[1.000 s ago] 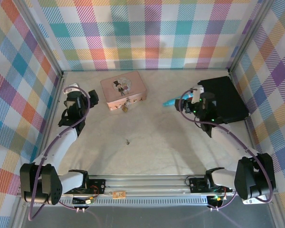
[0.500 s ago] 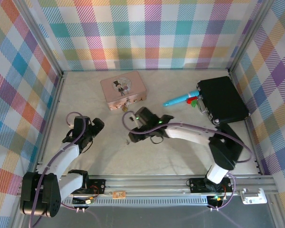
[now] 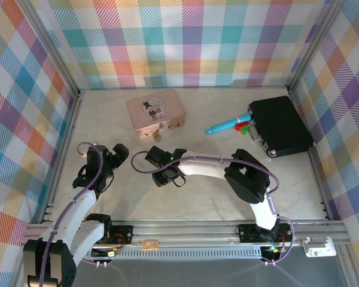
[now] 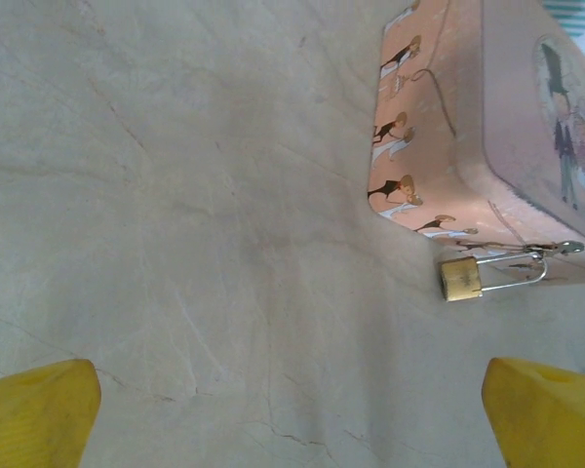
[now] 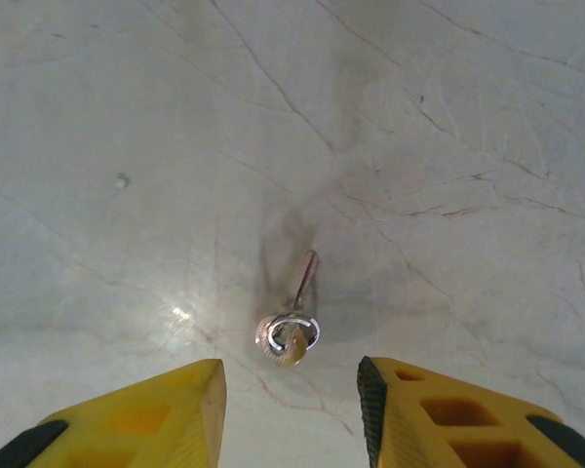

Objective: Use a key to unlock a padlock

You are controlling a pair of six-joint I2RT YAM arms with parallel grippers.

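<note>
Right gripper (image 5: 291, 380) is set narrow, nothing gripped, well in front of pink tin (image 4: 526, 127); key (image 5: 294, 314) is laid flat there. Left gripper (image 4: 292, 419) is spread wide, empty, left-front of tin. Padlock (image 4: 460, 278) is hung at tin's front wall.

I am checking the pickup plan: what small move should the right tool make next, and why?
Probably ease the right tool forward and down until its fingers straddle the key. The key lies flat on the table just ahead of the gap between them, not yet touched.
</note>
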